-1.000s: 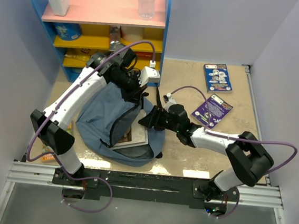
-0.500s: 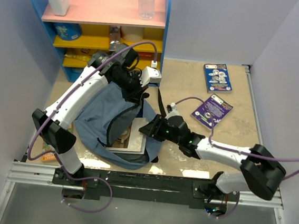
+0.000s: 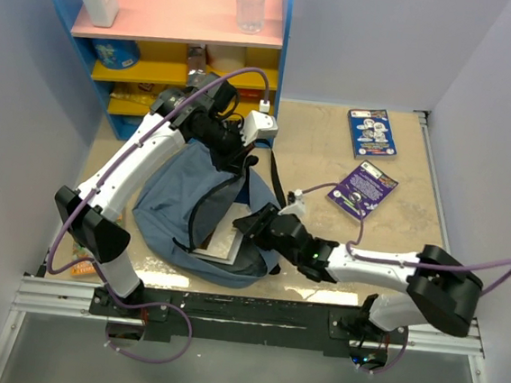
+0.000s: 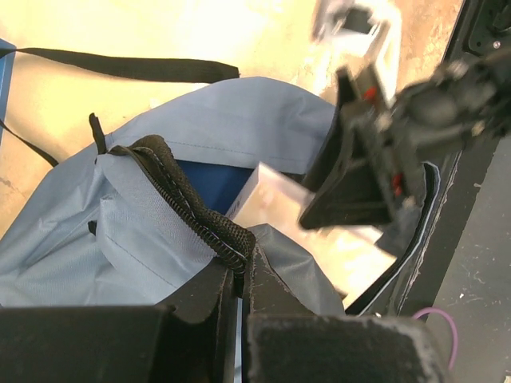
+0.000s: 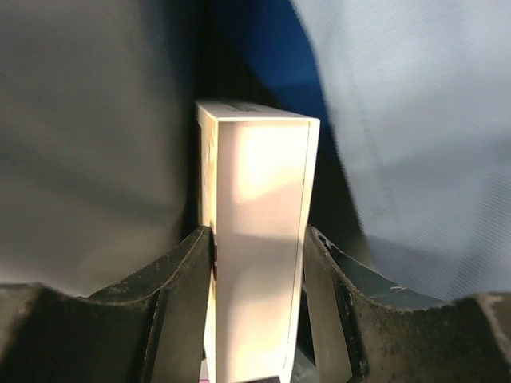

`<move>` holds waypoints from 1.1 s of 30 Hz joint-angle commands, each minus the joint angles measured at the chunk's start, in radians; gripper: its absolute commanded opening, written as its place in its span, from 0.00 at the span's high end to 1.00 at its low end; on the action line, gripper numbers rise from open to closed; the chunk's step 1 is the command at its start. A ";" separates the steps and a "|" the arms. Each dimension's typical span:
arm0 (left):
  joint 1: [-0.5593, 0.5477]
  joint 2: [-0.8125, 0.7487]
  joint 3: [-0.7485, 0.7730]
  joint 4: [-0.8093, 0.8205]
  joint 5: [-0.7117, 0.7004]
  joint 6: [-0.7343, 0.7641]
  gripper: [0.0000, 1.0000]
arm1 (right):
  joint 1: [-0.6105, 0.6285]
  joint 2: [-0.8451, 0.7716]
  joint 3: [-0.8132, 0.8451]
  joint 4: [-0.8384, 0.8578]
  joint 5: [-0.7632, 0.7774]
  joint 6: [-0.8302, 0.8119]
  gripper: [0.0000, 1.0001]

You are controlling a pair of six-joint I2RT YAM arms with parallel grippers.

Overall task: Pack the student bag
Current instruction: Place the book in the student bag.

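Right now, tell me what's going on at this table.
The left gripper pinches the black zipper edge of the student bag and lifts its opening wide. The right gripper is clamped on a book and has it partly inside that opening, against the dark blue lining. On the table to the right, a far booklet and a near booklet lie outside the bag, not yet packed.
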 commanded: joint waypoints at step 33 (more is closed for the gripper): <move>-0.005 -0.022 0.033 0.066 0.037 0.012 1.00 | 0.054 0.319 0.313 -0.313 -0.267 -0.263 1.00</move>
